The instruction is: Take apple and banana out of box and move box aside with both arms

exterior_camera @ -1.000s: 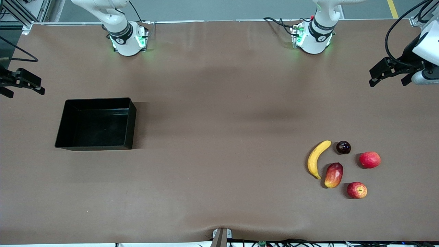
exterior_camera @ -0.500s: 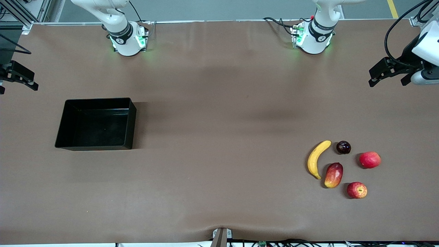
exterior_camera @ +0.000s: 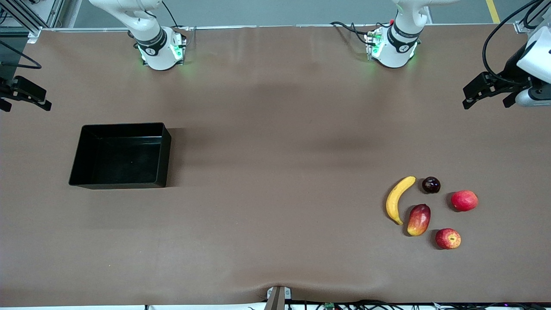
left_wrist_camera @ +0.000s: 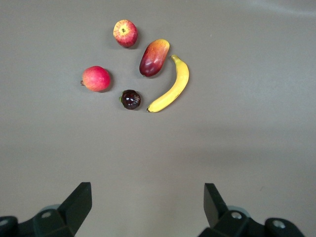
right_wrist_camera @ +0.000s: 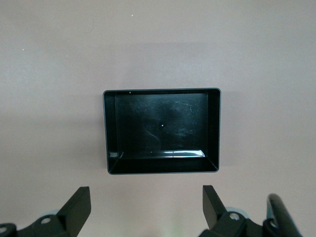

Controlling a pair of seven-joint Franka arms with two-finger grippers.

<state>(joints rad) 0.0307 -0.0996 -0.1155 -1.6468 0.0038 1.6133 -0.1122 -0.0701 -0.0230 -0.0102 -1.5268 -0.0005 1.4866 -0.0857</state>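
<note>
- Brown table (exterior_camera: 275, 142) covers nearly the whole front view, with both arm bases bolted along its edge farthest from the front camera.
- Left gripper (exterior_camera: 488, 92) hangs in the air over the table's edge at the left arm's end; jaws wide apart, nothing between them.
- Its wrist view shows the two fingertips (left_wrist_camera: 79, 200) spread, bare table between them, and the fruit cluster well ahead of the jaws, none of it touched.
- Banana (exterior_camera: 398, 199) lies on the table at the left arm's end, nearer the front camera than the left gripper and well apart from it.
- Apple (exterior_camera: 447, 238), red with yellow streaks, sits nearest the front camera in the cluster, farthest from the left jaws.
- Mango (exterior_camera: 419, 219) lies between banana and apple, just beside the banana without clearly touching it.
- Dark plum (exterior_camera: 431, 184) sits just beside the banana's end that lies farther from the front camera.
- Plain red fruit (exterior_camera: 464, 200) sits apart from the plum, toward the left arm's end of the table.
- Right gripper (exterior_camera: 19, 94) hangs over the table's edge at the right arm's end; jaws wide, holding nothing.
- Box (exterior_camera: 120, 156) stands open-topped on the table at the right arm's end; in the right wrist view it (right_wrist_camera: 162, 131) lies ahead of the spread jaws, centred between them, apart from both fingertips (right_wrist_camera: 79, 202).
- Box holds nothing that shows; its glossy floor only catches light.
</note>
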